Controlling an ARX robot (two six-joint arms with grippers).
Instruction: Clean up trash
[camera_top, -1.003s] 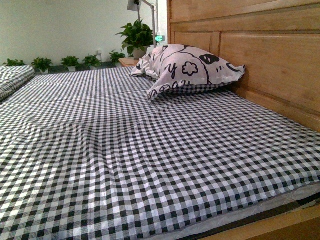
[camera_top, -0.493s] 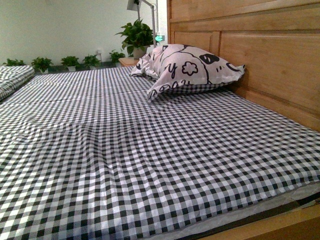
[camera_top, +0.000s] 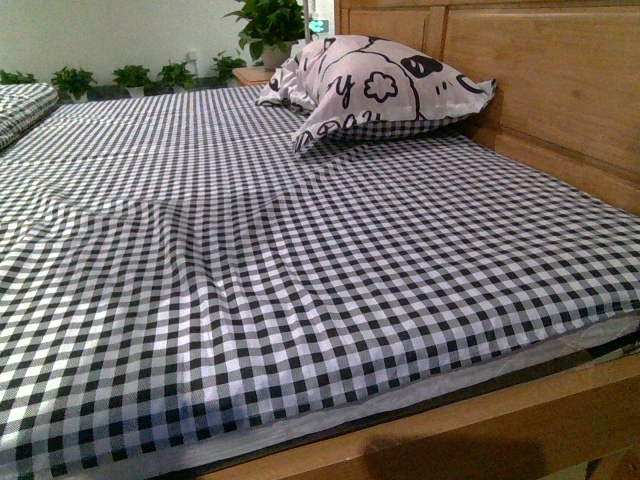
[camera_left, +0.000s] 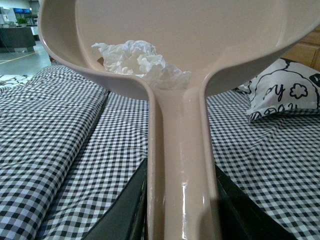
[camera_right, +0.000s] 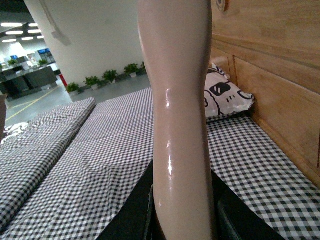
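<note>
In the left wrist view my left gripper (camera_left: 181, 220) is shut on the beige dustpan handle (camera_left: 181, 165). The dustpan's pan (camera_left: 200, 35) is held up above the checked bed. The trash (camera_left: 140, 62), a small crumpled white wad, lies inside the pan near the handle's root. In the right wrist view my right gripper (camera_right: 182, 220) is shut on the beige brush handle (camera_right: 180, 100), which rises upright; the brush head is out of view. Neither gripper nor tool shows in the front view, and no trash shows on the bed there.
A black-and-white checked bed sheet (camera_top: 280, 270) fills the front view. A large printed white pillow (camera_top: 385, 90) lies against the wooden headboard (camera_top: 560, 80) at the back right. Potted plants (camera_top: 130, 75) line the far wall. The wooden bed frame edge (camera_top: 480, 420) runs along the front.
The front view has shifted: the bed and pillow sit higher in the frame and the wooden front edge of the bed frame shows more.
</note>
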